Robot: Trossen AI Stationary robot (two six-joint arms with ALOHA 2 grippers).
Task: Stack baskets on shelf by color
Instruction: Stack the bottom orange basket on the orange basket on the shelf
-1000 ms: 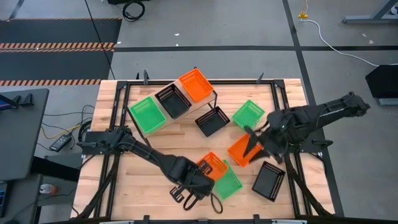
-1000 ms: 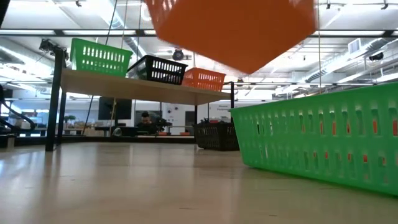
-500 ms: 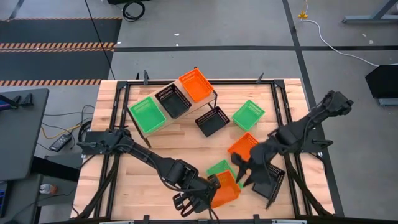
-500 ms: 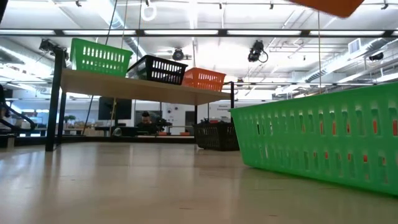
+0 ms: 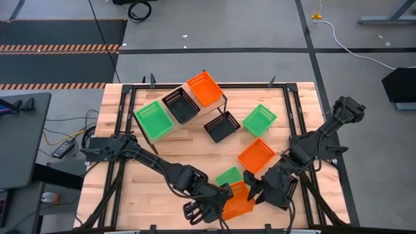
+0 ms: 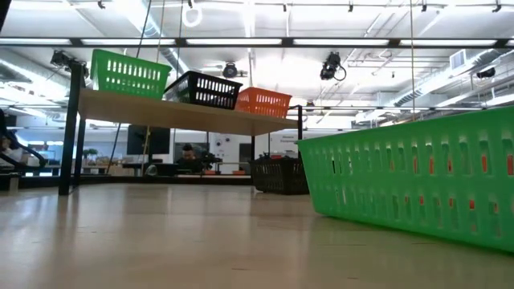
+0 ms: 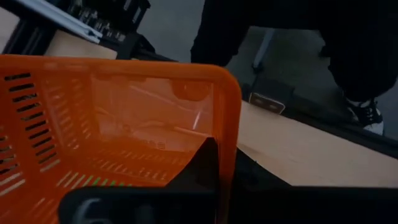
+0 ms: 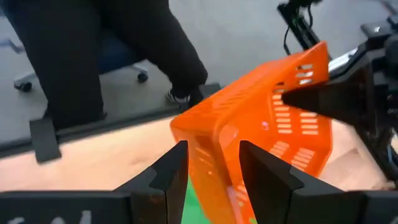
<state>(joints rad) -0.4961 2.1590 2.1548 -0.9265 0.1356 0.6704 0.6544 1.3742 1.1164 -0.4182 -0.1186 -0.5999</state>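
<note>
Left gripper [image 5: 218, 207] pinches the wall of an orange perforated plastic basket [image 5: 236, 200], lifted and tilted over the table's near edge.
Right gripper [image 5: 257, 192], fingers spread, faces that basket's end. Light wooden shelf [image 5: 195, 116] carries 3 baskets: green, black, orange.

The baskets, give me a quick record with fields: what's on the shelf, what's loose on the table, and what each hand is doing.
on shelf: green basket, black basket, orange basket, one each, side by side on the shelf
loose on table: black basket by shelf, green basket, orange basket, second green basket
left hand: shut on held orange basket, near front edge
right hand: open, beside the same basket, over another black basket
stacked so far: none
</note>
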